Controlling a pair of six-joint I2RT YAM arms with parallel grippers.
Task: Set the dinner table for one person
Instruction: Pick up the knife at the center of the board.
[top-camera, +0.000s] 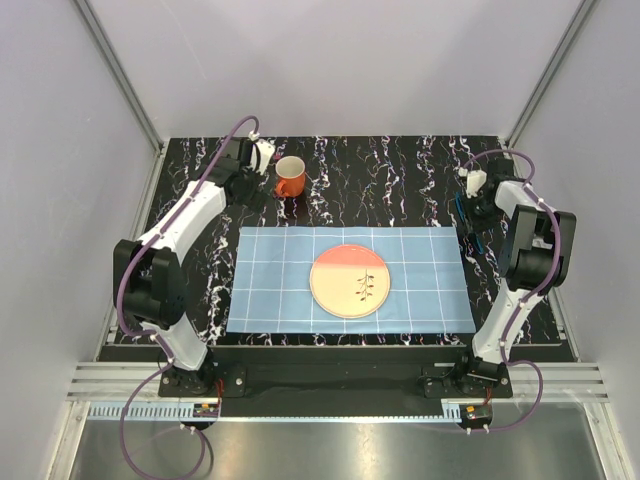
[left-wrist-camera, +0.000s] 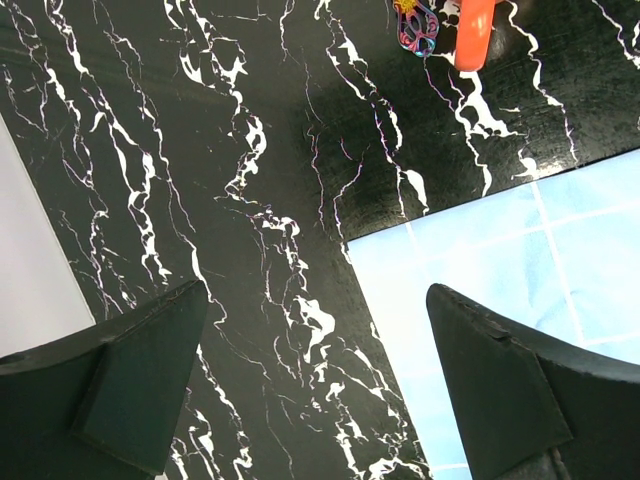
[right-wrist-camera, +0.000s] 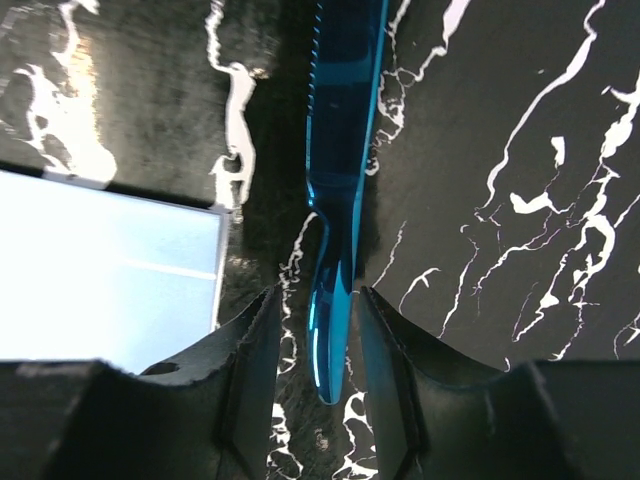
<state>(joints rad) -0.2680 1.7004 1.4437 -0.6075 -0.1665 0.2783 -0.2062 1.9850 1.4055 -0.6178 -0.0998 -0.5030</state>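
Note:
The dinner table (top-camera: 400, 175) is black marble with white streaks. A light-blue checked mat (top-camera: 420, 290) lies on it with an orange-and-cream plate (top-camera: 349, 281) at its middle. An orange mug (top-camera: 289, 177) stands behind the mat's left end. My left gripper (top-camera: 255, 195) hovers open and empty over bare table (left-wrist-camera: 280, 200) by the mat's far-left corner (left-wrist-camera: 470, 260). My right gripper (right-wrist-camera: 320, 295) is low over the table just off the mat's right edge. Its jaws stand either side of a blue knife's (right-wrist-camera: 340, 150) handle, with a small gap on each side. The knife (top-camera: 474, 238) lies flat.
In the left wrist view an orange piece (left-wrist-camera: 475, 30) and a small rainbow-coloured item (left-wrist-camera: 416, 24) sit at the top edge. The mat's corner (right-wrist-camera: 110, 270) is left of my right fingers. Grey walls and a metal frame enclose the table.

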